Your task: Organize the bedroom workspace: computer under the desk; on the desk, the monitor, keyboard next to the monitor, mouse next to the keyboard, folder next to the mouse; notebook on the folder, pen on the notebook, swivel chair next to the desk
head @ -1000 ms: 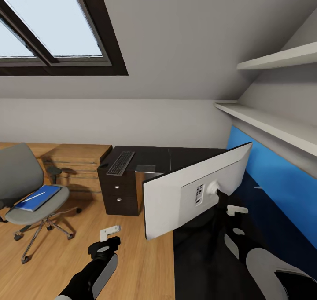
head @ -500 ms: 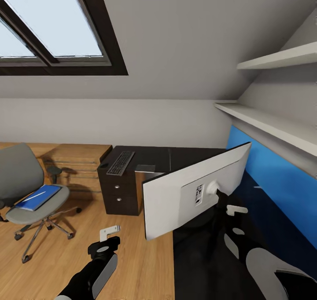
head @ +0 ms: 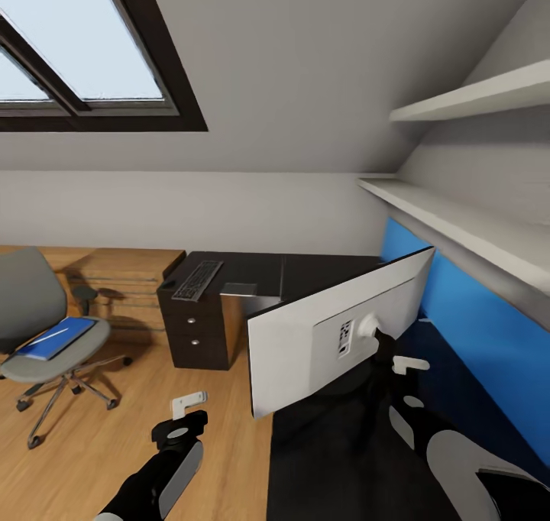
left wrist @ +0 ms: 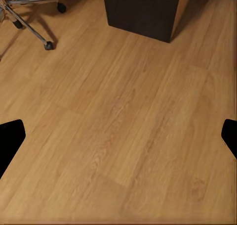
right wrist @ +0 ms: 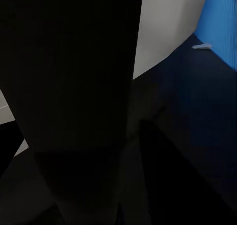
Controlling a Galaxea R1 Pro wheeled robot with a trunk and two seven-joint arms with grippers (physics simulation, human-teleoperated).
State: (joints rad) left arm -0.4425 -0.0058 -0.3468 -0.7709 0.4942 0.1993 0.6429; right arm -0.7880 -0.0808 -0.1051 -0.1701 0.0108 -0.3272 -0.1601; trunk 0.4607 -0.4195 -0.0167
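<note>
The monitor [head: 321, 345] shows its light grey back and hangs tilted over the glossy black desk [head: 328, 460]. My right gripper [head: 397, 367] is shut on its black neck behind the screen. In the right wrist view that neck [right wrist: 74, 86] looms dark and close, with the grey back [right wrist: 168, 32] beyond. My left gripper [head: 187, 408] hovers open over the wood floor, its fingertips [left wrist: 10, 141] wide apart. The keyboard [head: 197, 279] lies on the desk's far wing, a small grey notebook [head: 238, 289] beside it. The blue folder [head: 57, 338] rests on the swivel chair [head: 38, 330].
Black drawers with silver knobs [head: 195, 330] stand under the desk's far wing, and a wooden dresser [head: 126, 276] sits behind the chair. A blue wall panel [head: 473, 330] and white shelves [head: 458, 223] line the right side. The chair's chrome base [left wrist: 29, 12] is near the drawers [left wrist: 143, 10].
The whole picture has slid a little left, so the camera has moved. The monitor and both arms keep their places in the view.
</note>
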